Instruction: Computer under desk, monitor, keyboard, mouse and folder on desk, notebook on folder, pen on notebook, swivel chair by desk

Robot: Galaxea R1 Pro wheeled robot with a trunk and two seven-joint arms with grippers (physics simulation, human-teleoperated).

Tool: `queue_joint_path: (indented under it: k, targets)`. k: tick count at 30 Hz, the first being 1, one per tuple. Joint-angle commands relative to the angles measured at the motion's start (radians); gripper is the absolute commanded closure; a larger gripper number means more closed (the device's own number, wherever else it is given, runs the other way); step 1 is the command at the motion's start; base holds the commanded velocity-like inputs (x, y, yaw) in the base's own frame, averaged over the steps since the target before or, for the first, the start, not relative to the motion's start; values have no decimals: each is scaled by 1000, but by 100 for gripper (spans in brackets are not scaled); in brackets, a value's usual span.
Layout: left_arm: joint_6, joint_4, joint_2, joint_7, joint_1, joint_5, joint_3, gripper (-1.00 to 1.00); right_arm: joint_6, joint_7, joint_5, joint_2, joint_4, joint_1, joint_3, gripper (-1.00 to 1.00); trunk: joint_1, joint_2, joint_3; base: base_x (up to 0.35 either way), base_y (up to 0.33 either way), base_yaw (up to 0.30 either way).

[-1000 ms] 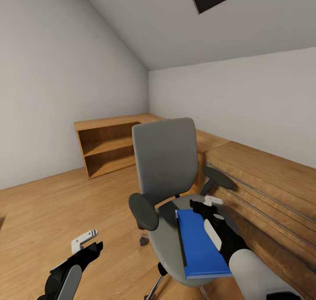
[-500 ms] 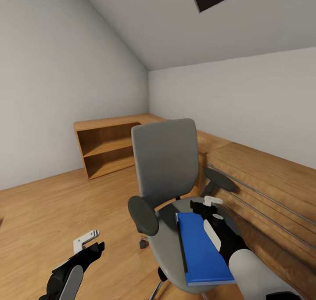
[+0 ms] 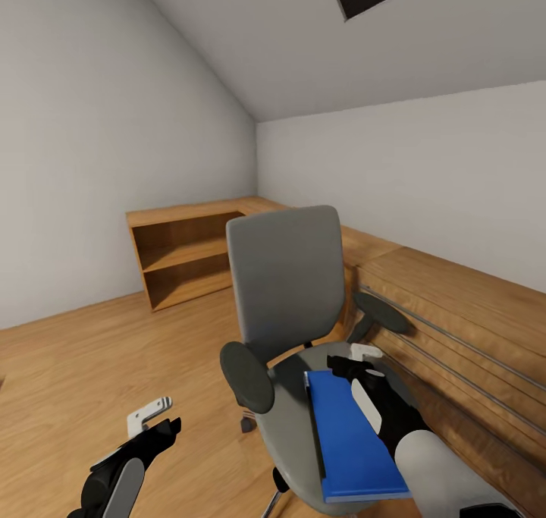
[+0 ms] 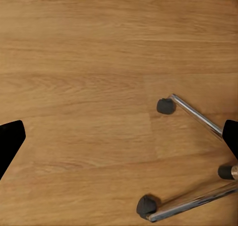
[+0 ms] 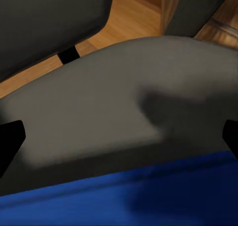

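We judge the wide-open, empty right gripper (image 3: pixel 356 360) may shove the folder (image 3: pixel 350 436) off the swivel chair (image 3: pixel 292 290) seat's front edge

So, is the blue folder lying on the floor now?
No, the folder lies on the grey seat of the swivel chair.

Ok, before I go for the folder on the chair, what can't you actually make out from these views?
- Right tool, head view: whether it touches the folder; the arm covers the folder's right edge.
- Folder's near corner, head view: cut off behind the forearm.
- Swivel chair base, head view: mostly hidden under the seat; the left wrist view catches some spokes and casters.
- Right wrist view: the folder is blurred.
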Motion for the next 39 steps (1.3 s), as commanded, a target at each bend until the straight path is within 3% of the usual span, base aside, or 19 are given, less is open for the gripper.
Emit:
queue_joint_path:
  k: [1,14,19,27,39]
  targets:
    - [3,-1,-1,7,-1,10,1,-100,5,-9,-10,-1,-2,0,6,-100,0,0,-1,18,0,0]
    - [1,-2,-1,7,-1,9,1,-100,14,-9,-10,1,-2,0,8,-100,0,0,-1,111,0,0]
    - [2,-2,-1,7,-1,9,1,-100,26,-9,-10,3,-2,0,40,-100,0,0,-1,122,0,0]
    - [2,-7,-2,11,-1,11,2,-100,66,-8,-10,4,-2,-1,49,-100,0,0,-1,7,0,0]
    - [1,-8,-2,13,-1,11,2,-100,76,-9,-10,8,-2,-1,49,-100,46,-84,-39,0,0,0]
